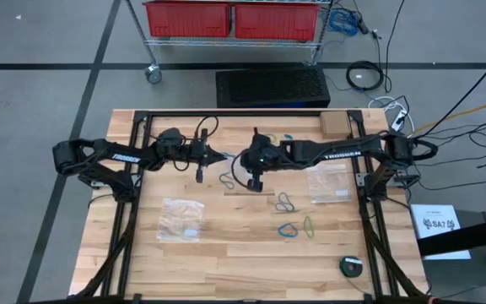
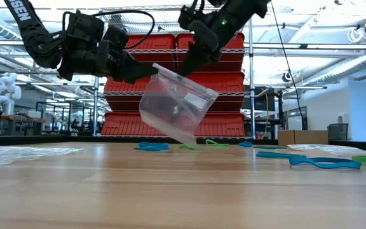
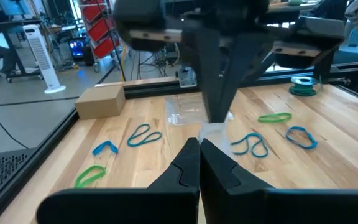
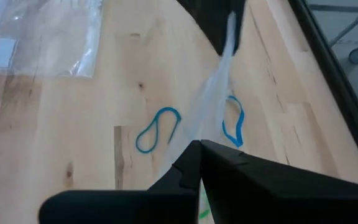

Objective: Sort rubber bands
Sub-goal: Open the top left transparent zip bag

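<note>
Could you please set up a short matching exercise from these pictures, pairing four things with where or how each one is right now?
Things:
1. clear bag
2. left gripper
3. cardboard box
4. flat bag

States:
A. lying on the table's left half
B. hanging in the air between both grippers
C. at the table's far edge
D. shut on the bag's rim

Pairs: 1-B, 2-D, 3-C, 4-A

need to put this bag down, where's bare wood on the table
Free: the near edge of the table, below the flat bag and left of the tape roll. Crowded: centre-right, where rubber bands lie beside a second flat bag and both arms meet.
</note>
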Robot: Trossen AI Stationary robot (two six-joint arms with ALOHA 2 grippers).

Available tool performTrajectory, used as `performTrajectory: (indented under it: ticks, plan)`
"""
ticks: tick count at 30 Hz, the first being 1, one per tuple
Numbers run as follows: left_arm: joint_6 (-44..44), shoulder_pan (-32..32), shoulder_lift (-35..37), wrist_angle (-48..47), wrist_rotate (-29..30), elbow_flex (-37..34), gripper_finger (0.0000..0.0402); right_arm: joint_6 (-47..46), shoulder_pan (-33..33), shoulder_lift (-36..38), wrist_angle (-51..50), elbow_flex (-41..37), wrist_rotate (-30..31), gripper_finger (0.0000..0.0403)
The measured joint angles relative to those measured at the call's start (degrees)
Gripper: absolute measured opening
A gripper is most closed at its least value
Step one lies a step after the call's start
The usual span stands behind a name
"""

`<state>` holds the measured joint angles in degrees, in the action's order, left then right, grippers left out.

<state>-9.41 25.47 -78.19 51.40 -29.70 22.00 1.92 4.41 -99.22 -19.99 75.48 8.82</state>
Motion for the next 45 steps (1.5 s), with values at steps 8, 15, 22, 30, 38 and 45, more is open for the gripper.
performTrajectory:
  ticks: [8, 15, 22, 30, 38, 45]
  plan:
    - [0.00, 0.00, 0.00, -0.37, 0.01, 0.00, 0.0000, -1.71, 0.90, -0.46, 2.42, 0.00, -4.49, 0.0014]
    - [0.04, 0.00, 0.00, -0.50, 0.18, 0.00, 0.0000, -3.39, 0.91, -3.49, 2.38, 0.00, -3.93, 0.0001]
    - [1.44, -0.89, 0.00, -0.45, 0.20, 0.00, 0.0000, -3.85, 1.76, -3.60, 3.16, 0.00, 0.32, 0.0001]
    - [1.13, -3.24, 0.00, -3.70, 3.08, 2.21, 0.0000, -3.32, 0.80, -4.24, 5.20, -0.02, -5.91, 0.0006]
    - [-0.42, -6.17, 0.00, -6.83, 8.00, 4.02, 0.0000, -7.07, -0.64, -4.71, 8.97, -0.01, -4.20, 0.0125]
    - [0.05, -7.35, 0.97, -6.75, 10.45, 4.04, 0.0000, -7.90, 0.76, -2.76, 1.12, -0.01, -4.20, 0.0152]
